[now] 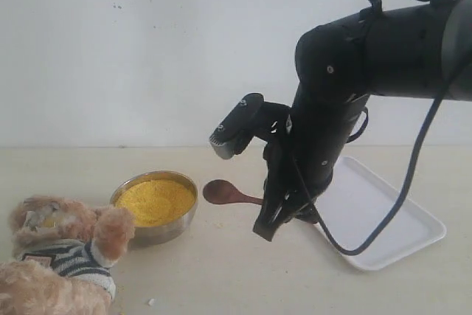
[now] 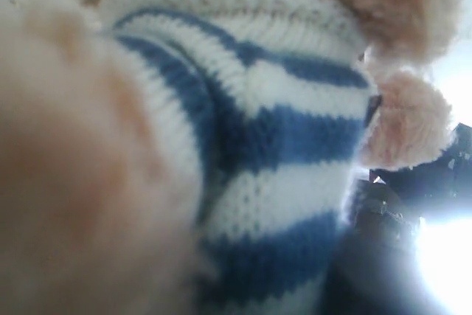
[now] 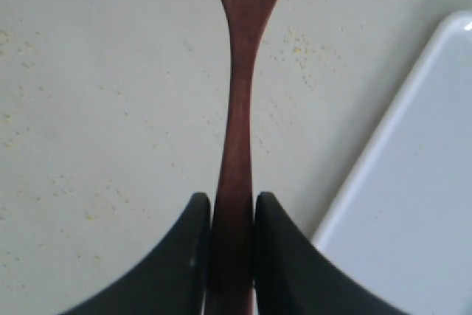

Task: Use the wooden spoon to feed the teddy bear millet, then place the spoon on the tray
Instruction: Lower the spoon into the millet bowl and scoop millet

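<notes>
The teddy bear (image 1: 63,248) sits at the front left in its striped shirt, and that shirt (image 2: 280,130) fills the left wrist view and hides the left jaws. Yellow millet (image 1: 155,201) fills a steel bowl (image 1: 184,220) beside the bear. My right gripper (image 1: 267,201) is shut on the handle of the wooden spoon (image 1: 219,192), between the bowl and the tray (image 1: 383,212). In the right wrist view the handle (image 3: 240,108) is pinched between both fingers of the right gripper (image 3: 233,198). The spoon's oval bowl points toward the steel bowl and looks empty.
Loose millet grains (image 3: 299,48) are scattered on the beige tabletop (image 1: 221,271) around the spoon. The white tray's rim (image 3: 383,138) lies just to one side of the right gripper. A white wall stands behind the table.
</notes>
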